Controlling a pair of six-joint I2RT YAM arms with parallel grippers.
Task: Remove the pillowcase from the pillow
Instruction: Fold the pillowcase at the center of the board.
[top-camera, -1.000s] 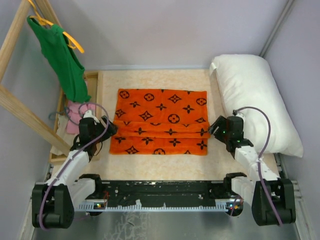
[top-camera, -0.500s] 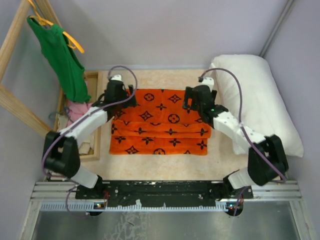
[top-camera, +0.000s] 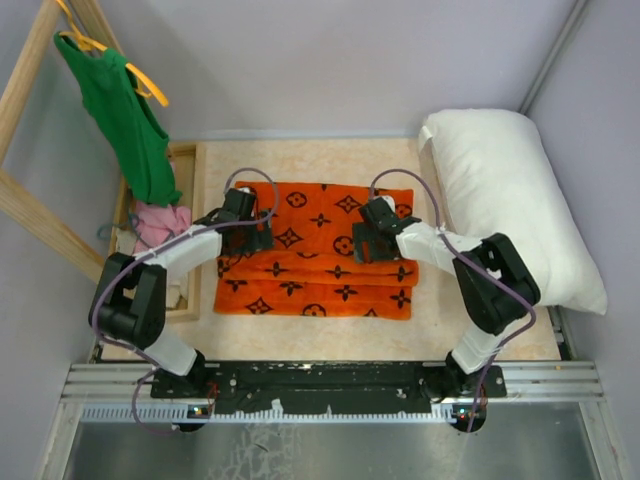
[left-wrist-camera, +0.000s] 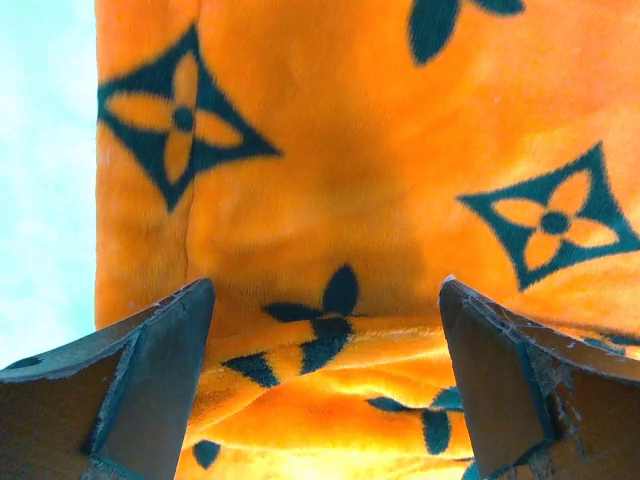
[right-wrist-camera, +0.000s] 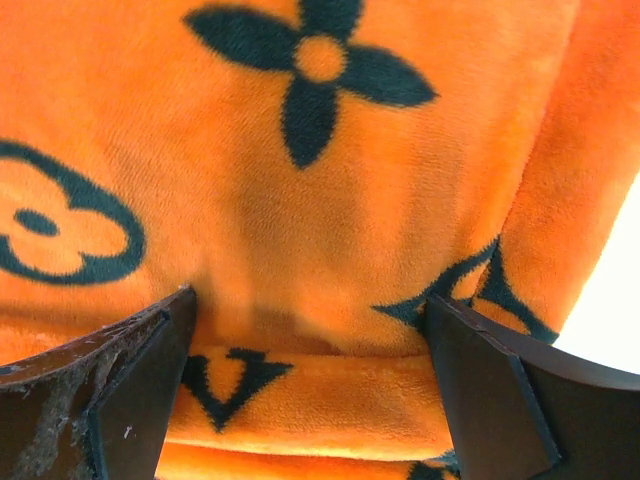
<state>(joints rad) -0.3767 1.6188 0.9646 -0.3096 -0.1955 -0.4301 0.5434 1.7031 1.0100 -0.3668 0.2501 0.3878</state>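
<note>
Tabletop (top-camera: 320, 160) is carrying everything. Pillow (top-camera: 510, 200) is lying bare along the right side, the right arm reaching across its near left corner. Pillowcase (top-camera: 315, 265) is lying off the pillow, folded in flat layers at mid-tabletop, just beside the pillow's left flank. Removal is looking done.

Left gripper (top-camera: 252, 232) and right gripper (top-camera: 368, 240) are both standing wide apart and holding nothing. Each is straddling the edge of the top fold, one toward each side. Fingers (left-wrist-camera: 150, 380) are sitting very close to the pile; I cannot tell whether they are touching it.

Risk: the fuzzy pile is likely to be catching on the worn finger edges. If the arms lift or pull back while dragging, the top layer could be peeling open or the stack skewing. A closing jaw here could be pinching several layers at once.

Change: a second ago both arms were sitting tucked at the pillowcase's side edges; half a second ago they were reaching to its far corners. Now they are hovering nearer, over the top fold, and the near left corner is lying slightly further out.
</note>
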